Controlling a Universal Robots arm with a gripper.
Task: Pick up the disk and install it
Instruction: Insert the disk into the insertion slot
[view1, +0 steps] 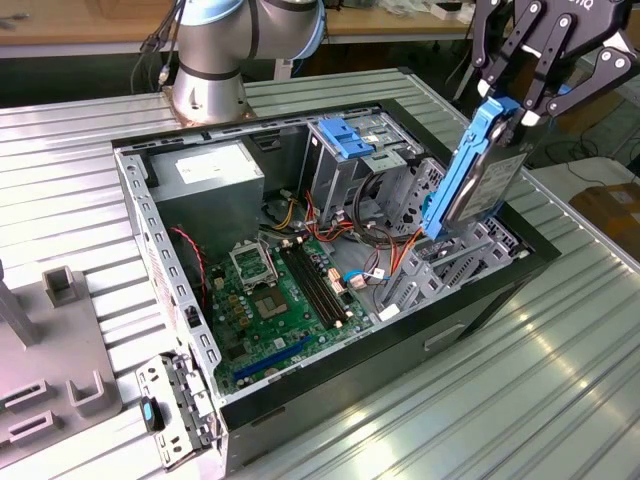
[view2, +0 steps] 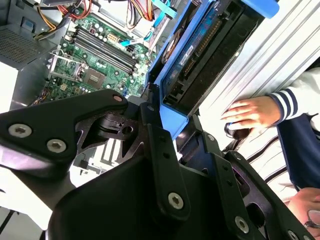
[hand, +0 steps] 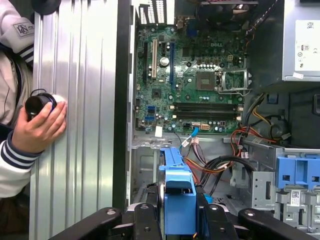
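At the bottom of the exterior view a ribbed metal table (view1: 480, 400) is seen, with a grey block (view1: 60, 340) set on it low on the exterior view's left. Behind that, an open computer case (view1: 400, 345) is laid on its side in the middle of the frame, and a green board (view1: 270, 310) is seen flat inside it. Toward the exterior view's right an empty metal bay (view1: 445, 262) is found in the case. Just above that bay, high on the exterior view's right, the disk (view1: 480, 185) is held in the air. It is stood on end and tipped a little, with its low end near the bay but, it seems, not yet in it. Its blue top end is pinched tight by the gripper (view1: 512, 110). The disk is judged to be heavy for its size, hard and stiff, and easily hurt by a bump. Its grey metal faces are thought to be smooth and slippery, so the blue plastic frame is judged the better place to be gripped, though the plastic may bend a bit. In the first wrist view a person's hand (hand: 42, 127) is seen resting on the table beside the case. Farthest back, at the top of the exterior view, the arm's round base (view1: 205, 60) is seen beyond a blue bracket (view1: 345, 140) on a tall bay.
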